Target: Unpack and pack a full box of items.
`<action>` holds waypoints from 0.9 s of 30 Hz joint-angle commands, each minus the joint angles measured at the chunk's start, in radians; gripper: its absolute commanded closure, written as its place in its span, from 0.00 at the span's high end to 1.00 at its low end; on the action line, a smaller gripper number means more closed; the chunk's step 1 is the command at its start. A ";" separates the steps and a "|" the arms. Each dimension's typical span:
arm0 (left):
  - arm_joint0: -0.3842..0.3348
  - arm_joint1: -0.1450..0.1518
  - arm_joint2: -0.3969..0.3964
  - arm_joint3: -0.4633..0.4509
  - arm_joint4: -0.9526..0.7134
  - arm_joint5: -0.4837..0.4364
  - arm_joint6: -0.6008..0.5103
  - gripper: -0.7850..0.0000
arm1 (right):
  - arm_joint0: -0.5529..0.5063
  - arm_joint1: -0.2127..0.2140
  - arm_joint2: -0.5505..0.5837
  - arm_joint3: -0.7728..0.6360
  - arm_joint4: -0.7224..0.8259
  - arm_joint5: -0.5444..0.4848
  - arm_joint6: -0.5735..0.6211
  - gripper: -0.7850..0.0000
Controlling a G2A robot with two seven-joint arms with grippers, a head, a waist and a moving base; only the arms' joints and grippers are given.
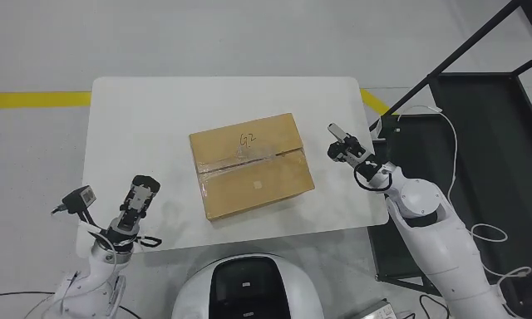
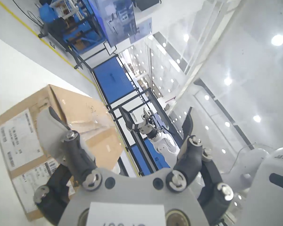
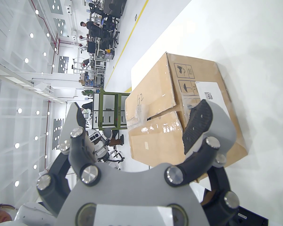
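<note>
Left gripper sits closest to its wrist camera: its fingers are spread wide and hold nothing. From the top view I log this left gripper over the near left corner of the white bench, well apart from the box. Right gripper likewise: fingers spread, with nothing between them. From above, the right gripper is near the bench's right edge, near the box's right end but apart from it. The box is brown cardboard and rests on the bench near its middle, turned slightly out of square with the bench edges. Its top flaps are shut, with clear tape along the centre seam and a handwritten mark on the top. The left wrist view shows the box with white labels on its end face, resting on the bench. The right wrist view shows the box with printed symbols and a white label on its other end, and the seam gaping a little at that end; the bench shows around it. Beyond the bench I note a yellow floor line and, to the right, a black frame rack.
</note>
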 commanded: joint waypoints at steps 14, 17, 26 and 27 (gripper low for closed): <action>0.032 -0.006 -0.017 0.023 0.008 -0.019 0.076 1.00 | 0.048 -0.003 -0.038 -0.029 0.047 0.005 0.142 1.00; 0.032 -0.006 -0.017 0.023 0.008 -0.019 0.076 1.00 | 0.088 -0.004 -0.072 -0.060 0.051 0.000 0.236 1.00; 0.032 -0.006 -0.017 0.023 0.008 -0.019 0.076 1.00 | 0.193 -0.020 -0.184 -0.084 -0.005 0.010 0.278 1.00; 0.032 -0.006 -0.017 0.023 0.008 -0.019 0.076 1.00 | 0.193 -0.020 -0.184 -0.084 -0.005 0.010 0.278 1.00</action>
